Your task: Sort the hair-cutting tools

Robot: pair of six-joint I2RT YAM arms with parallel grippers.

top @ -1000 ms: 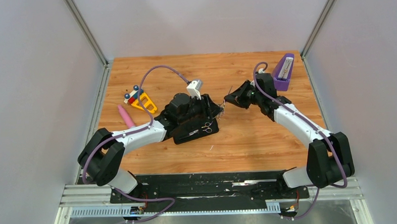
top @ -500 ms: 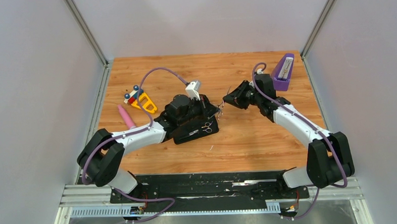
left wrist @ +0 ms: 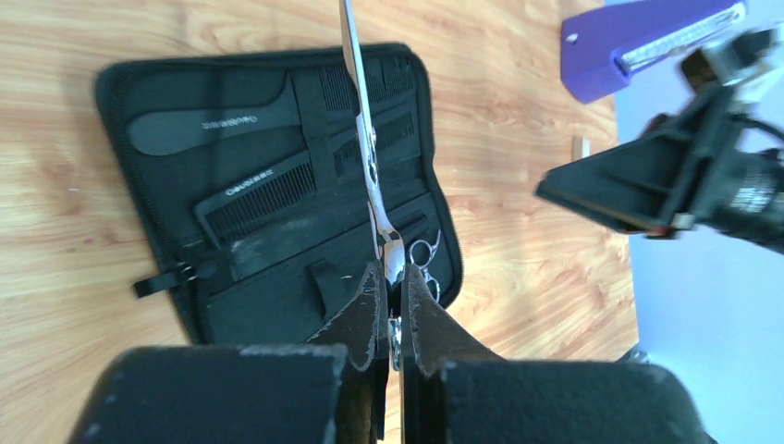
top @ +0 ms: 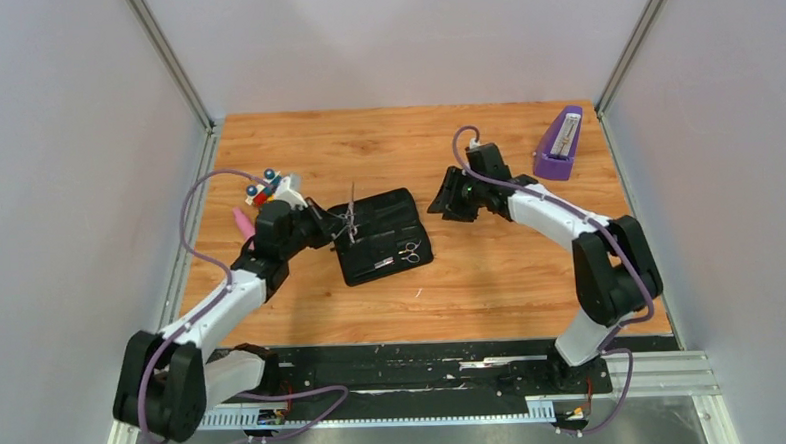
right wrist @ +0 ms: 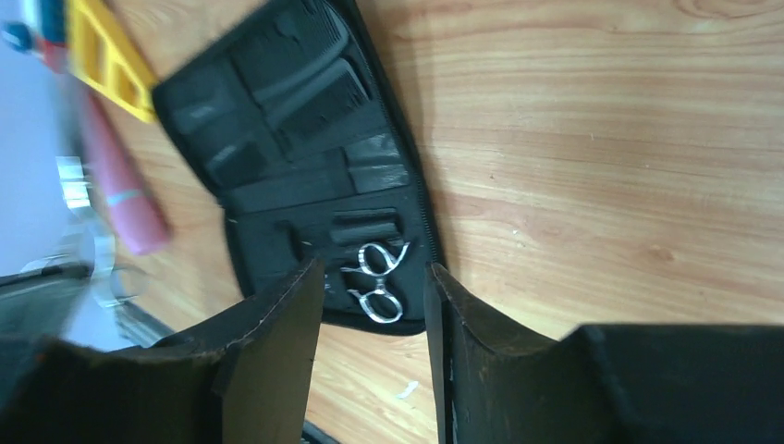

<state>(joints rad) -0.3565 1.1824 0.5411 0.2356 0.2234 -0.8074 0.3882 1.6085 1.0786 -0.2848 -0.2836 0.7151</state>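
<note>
My left gripper [left wrist: 391, 277] is shut on a pair of silver scissors [left wrist: 362, 120], whose blades point away from it above the open black case [left wrist: 277, 296]. In the top view that gripper [top: 341, 227] hovers at the case's left edge. A handled comb [left wrist: 213, 125] and a straight comb [left wrist: 259, 190] lie in the case's pockets. A second pair of scissors [right wrist: 374, 277] sits in the case's near corner [top: 410, 249]. My right gripper [right wrist: 373, 268] is open and holds nothing, to the right of the case [top: 446, 198].
A purple wedge-shaped object [top: 558, 145] stands at the back right. A pink tube [right wrist: 125, 203] and a yellow toy [right wrist: 102, 55] lie left of the case, partly behind my left arm in the top view. A white scrap [top: 418, 292] lies on the wood.
The left gripper shut on the scissors that the right gripper held, and the right gripper opened. The left arm swung back to the left with the scissors; the right gripper moved down.
</note>
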